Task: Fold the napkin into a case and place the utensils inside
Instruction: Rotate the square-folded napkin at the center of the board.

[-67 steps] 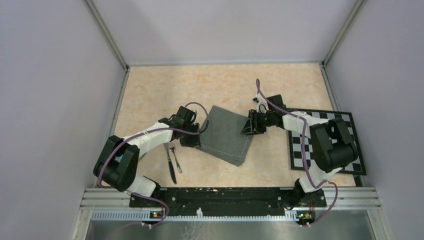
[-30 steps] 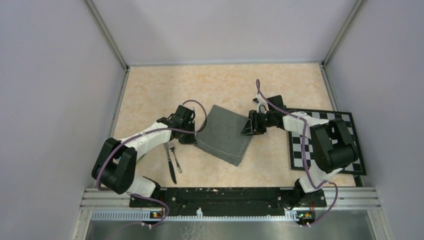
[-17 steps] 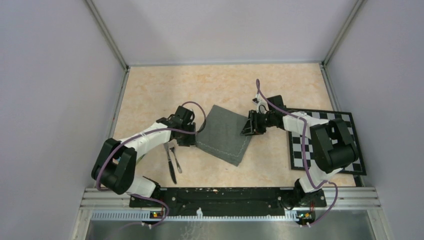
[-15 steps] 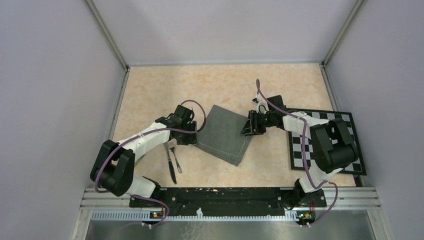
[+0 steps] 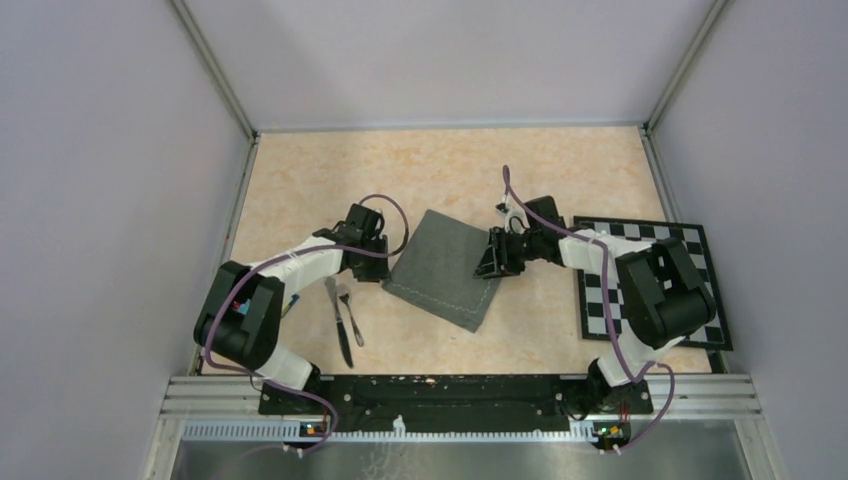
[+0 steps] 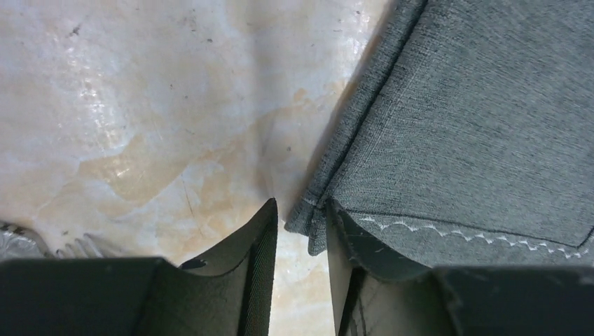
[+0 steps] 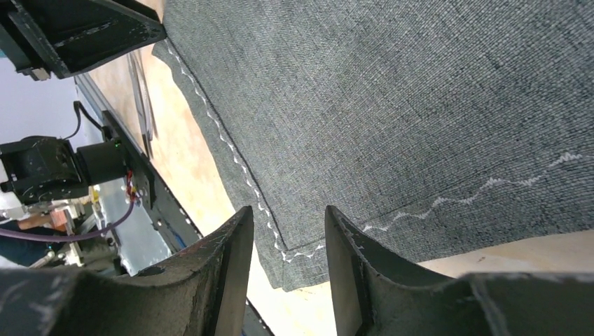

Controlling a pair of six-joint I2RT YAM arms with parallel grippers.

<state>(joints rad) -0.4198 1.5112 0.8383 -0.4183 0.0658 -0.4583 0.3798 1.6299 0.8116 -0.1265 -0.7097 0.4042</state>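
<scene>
The dark grey napkin (image 5: 445, 268) lies flat on the table, turned like a diamond. In the right wrist view the napkin (image 7: 392, 105) shows two layers at its near corner. My left gripper (image 5: 378, 262) sits low at the cloth's left corner. In its own view the left gripper (image 6: 300, 210) is open, with the napkin (image 6: 476, 126) corner loose in the gap. My right gripper (image 5: 487, 262) is at the cloth's right corner, and the right gripper (image 7: 284, 213) stands open over the hem. The knife (image 5: 338, 320) and fork (image 5: 352, 315) lie side by side, near left of the cloth.
A black-and-white checkered board (image 5: 650, 280) lies at the right, under the right arm. Fork tines (image 6: 77, 246) show just left of my left fingers. The black base rail (image 5: 430, 395) runs along the near edge. Walls close in the left, right and back.
The left gripper has narrowed at the napkin's left corner, and its arm has shifted slightly leftward. The right gripper has shifted slightly left over the cloth's right corner.
</scene>
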